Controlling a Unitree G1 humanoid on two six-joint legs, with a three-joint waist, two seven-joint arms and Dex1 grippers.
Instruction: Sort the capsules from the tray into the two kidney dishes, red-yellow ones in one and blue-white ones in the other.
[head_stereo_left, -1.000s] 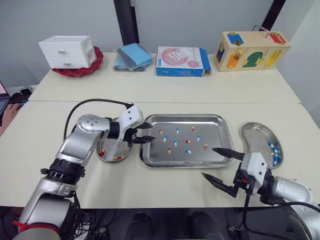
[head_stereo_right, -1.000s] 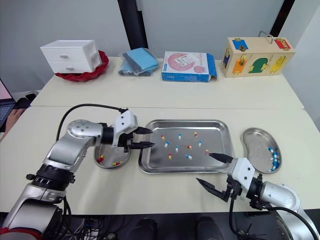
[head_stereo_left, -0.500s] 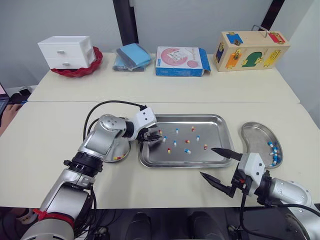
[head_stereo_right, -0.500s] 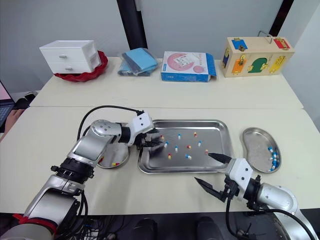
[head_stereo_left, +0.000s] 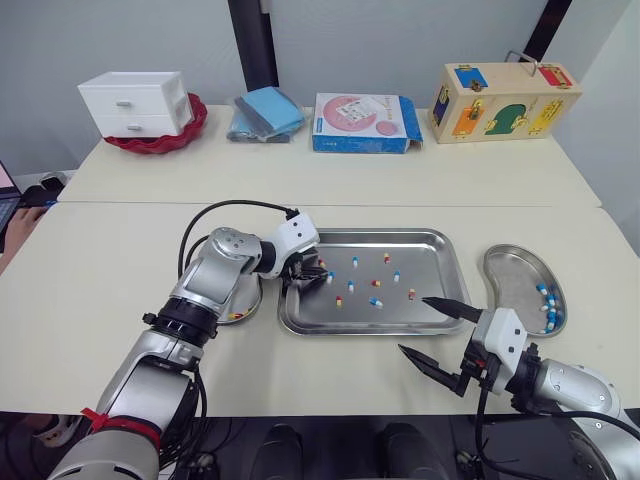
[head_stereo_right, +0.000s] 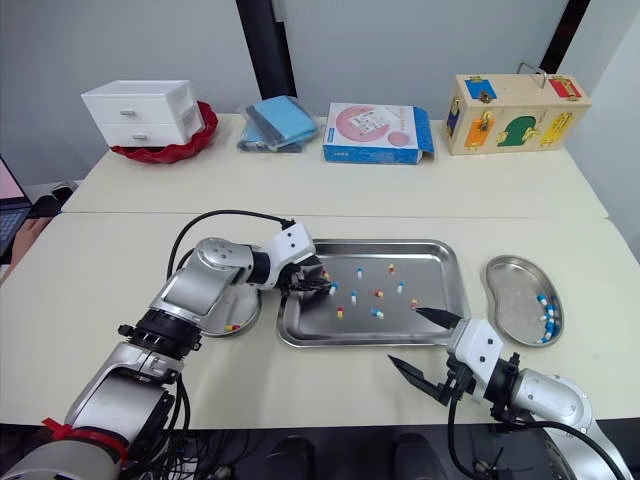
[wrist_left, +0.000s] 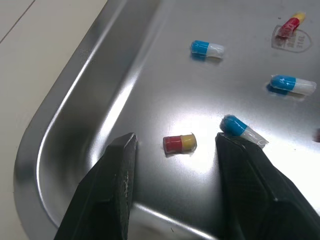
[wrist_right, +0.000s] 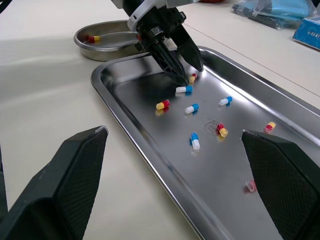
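Grasp step under way. Left hand (head_stereo_left: 318, 272) is set in the tray's (head_stereo_left: 360, 331) left corner, fingers part open astride a red-yellow capsule (wrist_left: 180, 143), not touching. Closing, lifting, then carriage to the left dish (wrist_right: 107, 52) are called for. Right hand (head_stereo_left: 413, 324) is held wide at the tray's front.

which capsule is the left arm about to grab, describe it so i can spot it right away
Find the steel tray on the table and go to its left end, where the left arm holds its jaws open. The capsule lies flat between them, untouched. It is half red, half yellow, unlike the blue-white capsule right by one jaw.
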